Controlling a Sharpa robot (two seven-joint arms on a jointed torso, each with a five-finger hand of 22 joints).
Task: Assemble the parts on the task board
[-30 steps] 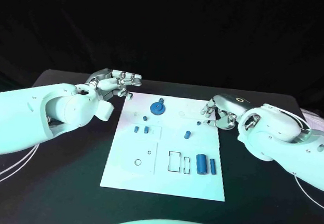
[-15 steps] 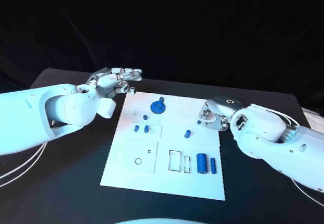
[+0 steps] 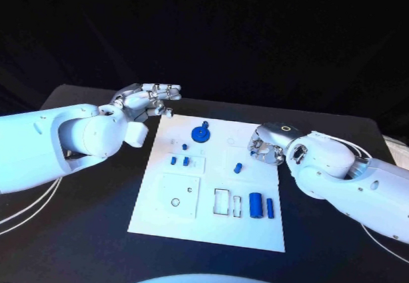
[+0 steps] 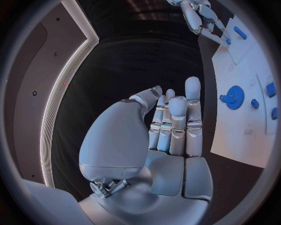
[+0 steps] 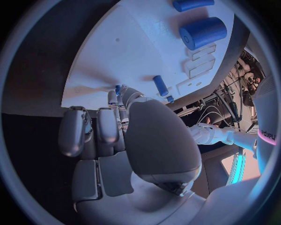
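Note:
The white task board (image 3: 208,212) lies in the middle of the table. On it are a blue gear (image 3: 200,136), two small blue pegs (image 3: 179,160), another peg (image 3: 237,168), a thick blue cylinder (image 3: 254,201) and a slim one (image 3: 269,208). My left hand (image 3: 151,97) hovers off the board's far left corner with its fingers straight and nothing in it; its palm (image 4: 170,126) faces the gear (image 4: 235,97). My right hand (image 3: 266,150) bends over the board's right edge. Its fingertips (image 5: 120,96) reach a small blue piece (image 5: 117,88); whether they grip it I cannot tell.
The black table (image 3: 80,237) surrounds the board. Rectangular slots (image 3: 220,203) and a raised square panel (image 3: 177,196) mark the board's near half. The right hand (image 4: 199,16) is also in the left wrist view, beyond the board (image 4: 246,126).
My right hand has lowered over the board's right edge, its fingertips at the small blue piece there. My left hand has straightened its fingers and lifted slightly toward the far side.

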